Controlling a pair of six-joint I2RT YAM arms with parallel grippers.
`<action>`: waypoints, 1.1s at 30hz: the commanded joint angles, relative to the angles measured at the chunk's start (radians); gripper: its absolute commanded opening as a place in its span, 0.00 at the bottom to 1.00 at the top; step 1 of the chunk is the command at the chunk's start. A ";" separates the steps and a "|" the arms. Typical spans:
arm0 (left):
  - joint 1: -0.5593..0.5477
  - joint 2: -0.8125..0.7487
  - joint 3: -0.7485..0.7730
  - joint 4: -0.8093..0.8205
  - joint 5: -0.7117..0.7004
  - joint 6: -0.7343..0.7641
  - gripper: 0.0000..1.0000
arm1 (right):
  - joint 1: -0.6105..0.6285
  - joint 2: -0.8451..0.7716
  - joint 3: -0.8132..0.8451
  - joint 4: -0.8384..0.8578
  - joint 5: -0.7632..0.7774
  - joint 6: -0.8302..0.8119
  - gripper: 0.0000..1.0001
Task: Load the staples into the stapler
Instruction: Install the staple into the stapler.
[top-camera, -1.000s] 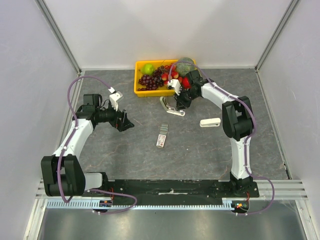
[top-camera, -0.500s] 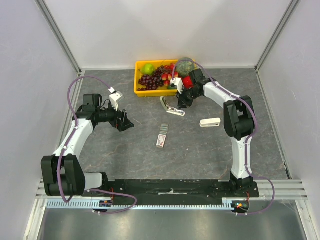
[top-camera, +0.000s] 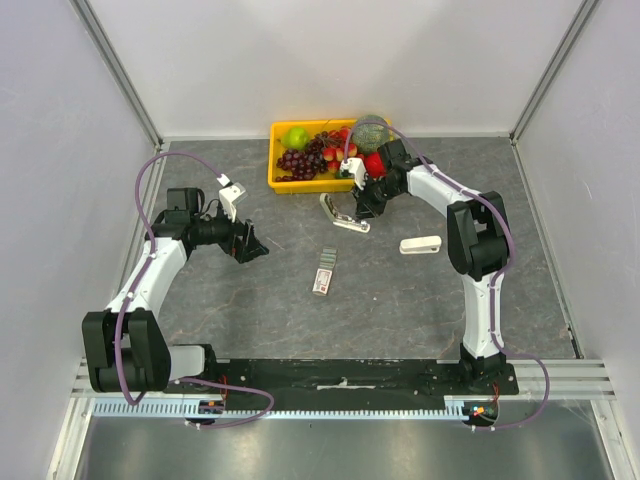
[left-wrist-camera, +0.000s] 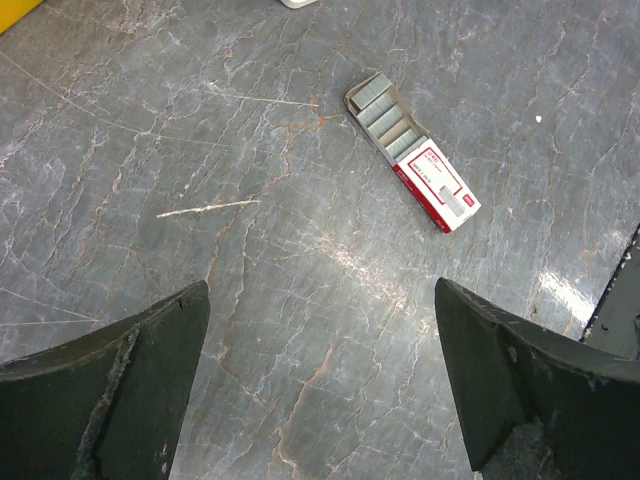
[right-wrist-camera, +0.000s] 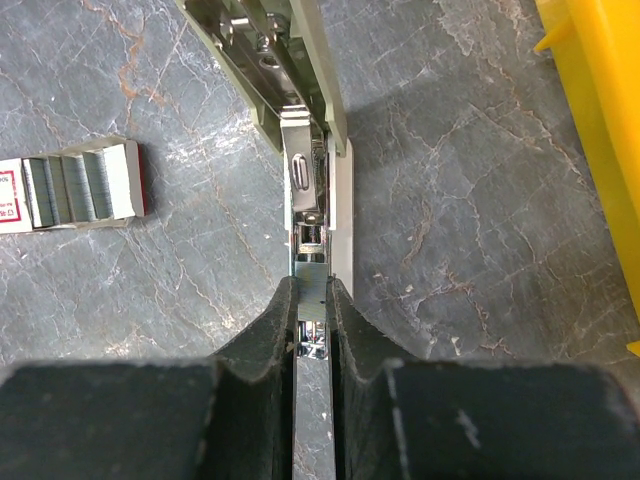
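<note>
Pinching a thin silvery piece (right-wrist-camera: 308, 268) in the nearly closed right gripper (right-wrist-camera: 311, 288), over the channel of the opened pale-green stapler (right-wrist-camera: 300, 80); strip or rail, cannot tell. Passing the staples (right-wrist-camera: 70, 185) just left, cardboard box open, and a glossy yellow tray (right-wrist-camera: 600, 120) behind. Hovering with the left gripper (left-wrist-camera: 320, 290) spread wide, gripping nothing, above the veined grey table (left-wrist-camera: 250, 300).

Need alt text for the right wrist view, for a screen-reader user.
The right claw, nearly closed, pinches a thin silvery piece lined up with the open stapler, which lies on the grey marbled table. An open box of staples lies at the left, and the edge of a yellow bin shows at the right.
</note>
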 joint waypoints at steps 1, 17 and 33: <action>0.004 0.003 0.000 0.027 0.031 0.008 1.00 | 0.000 -0.031 -0.007 0.003 -0.036 -0.040 0.14; 0.005 0.003 -0.004 0.032 0.030 0.006 1.00 | 0.009 -0.107 -0.064 0.097 -0.016 -0.020 0.15; 0.004 -0.002 -0.010 0.032 0.031 0.008 1.00 | 0.015 -0.113 -0.119 0.141 -0.033 -0.034 0.16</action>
